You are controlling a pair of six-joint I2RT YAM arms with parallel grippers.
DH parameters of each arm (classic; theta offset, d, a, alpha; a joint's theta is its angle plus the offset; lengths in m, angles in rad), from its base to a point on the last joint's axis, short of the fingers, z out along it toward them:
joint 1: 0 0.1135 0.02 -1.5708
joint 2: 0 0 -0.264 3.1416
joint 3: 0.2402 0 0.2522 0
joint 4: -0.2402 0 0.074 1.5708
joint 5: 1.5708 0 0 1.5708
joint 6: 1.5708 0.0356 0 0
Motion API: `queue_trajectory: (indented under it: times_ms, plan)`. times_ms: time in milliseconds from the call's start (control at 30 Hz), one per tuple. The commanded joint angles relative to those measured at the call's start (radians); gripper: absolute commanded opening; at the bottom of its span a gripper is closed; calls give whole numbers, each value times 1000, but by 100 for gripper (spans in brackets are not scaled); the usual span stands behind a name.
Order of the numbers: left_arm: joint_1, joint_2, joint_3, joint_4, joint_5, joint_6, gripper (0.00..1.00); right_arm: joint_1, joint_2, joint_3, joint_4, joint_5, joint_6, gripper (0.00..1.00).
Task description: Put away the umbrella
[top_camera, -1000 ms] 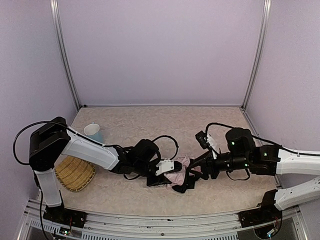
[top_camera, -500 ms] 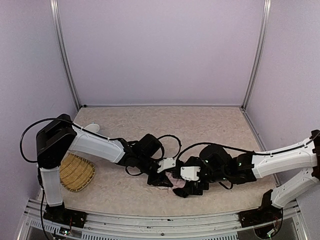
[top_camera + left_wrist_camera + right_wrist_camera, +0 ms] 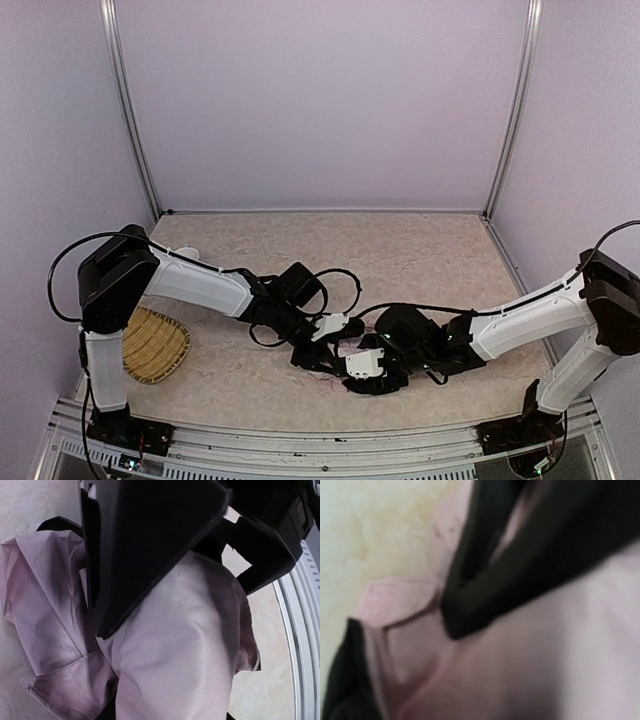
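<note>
The umbrella [image 3: 344, 353] lies at the front middle of the table, almost hidden between my two grippers. In the left wrist view its shiny pale pink canopy [image 3: 175, 645] fills the frame, bunched between my jaws, with a black gripper body [image 3: 150, 540] just above it. My left gripper [image 3: 324, 357] is shut on that fabric. My right gripper [image 3: 354, 372] presses in from the right. Its blurred view shows pink fabric [image 3: 545, 670] and a black part [image 3: 520, 565] right at the lens. Its jaws are open and closing. The umbrella's shaft and handle are hidden.
A wicker basket [image 3: 150, 345] lies at the front left beside the left arm's base. A pale cup [image 3: 186, 253] peeks out behind the left arm. Black cables [image 3: 340, 285] loop over the table behind the grippers. The metal front rail [image 3: 330, 435] runs close by.
My right arm has dropped low and stretched left, its gripper pushing in over the umbrella. The left gripper barely moved. The pink fabric is now nearly covered.
</note>
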Motion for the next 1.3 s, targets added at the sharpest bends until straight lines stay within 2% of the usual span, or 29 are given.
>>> queue_trajectory:
  times_ms: [0, 100, 200, 267, 367, 500, 633, 767, 833, 900, 1067, 1200, 1267]
  plan:
    - [3, 67, -65, -217, 37, 42, 34, 3, 85, 0, -105, 22, 13, 63]
    - [9, 38, -62, -193, 35, 42, 41, 3, 97, 27, -140, 10, 47, 38]
    - [25, -30, -84, -87, 13, -8, 56, 3, 90, 42, -146, -7, 65, 25]
    - [48, -105, -140, 45, -11, -63, 65, 3, 79, 50, -150, -13, 76, 18]
    - [91, -240, -253, 278, -51, -155, 71, -2, 49, 58, -149, -8, 100, 10]
    - [139, -461, -463, 667, -98, -257, 77, -34, -35, 71, -132, -14, 147, 0]
    - [144, -614, -661, 915, -170, -274, 73, -101, -139, 117, -126, -85, 203, 0]
    - [133, -688, -725, 946, -150, -291, 65, -167, -249, 200, -132, -183, 219, 0]
    - [96, -699, -737, 957, -160, -303, 58, -186, -286, 244, -138, -225, 221, 0]
    - [50, -697, -747, 988, -171, -306, 57, -196, -310, 287, -144, -267, 213, 0]
    - [2, -648, -722, 1092, -156, -336, 59, -197, -313, 422, -219, -326, 158, 0]
    - [-25, -596, -673, 1103, -202, -308, 73, -198, -285, 528, -273, -349, 117, 0]
    - [-23, -569, -648, 1106, -181, -308, 78, -197, -267, 583, -295, -360, 111, 0]
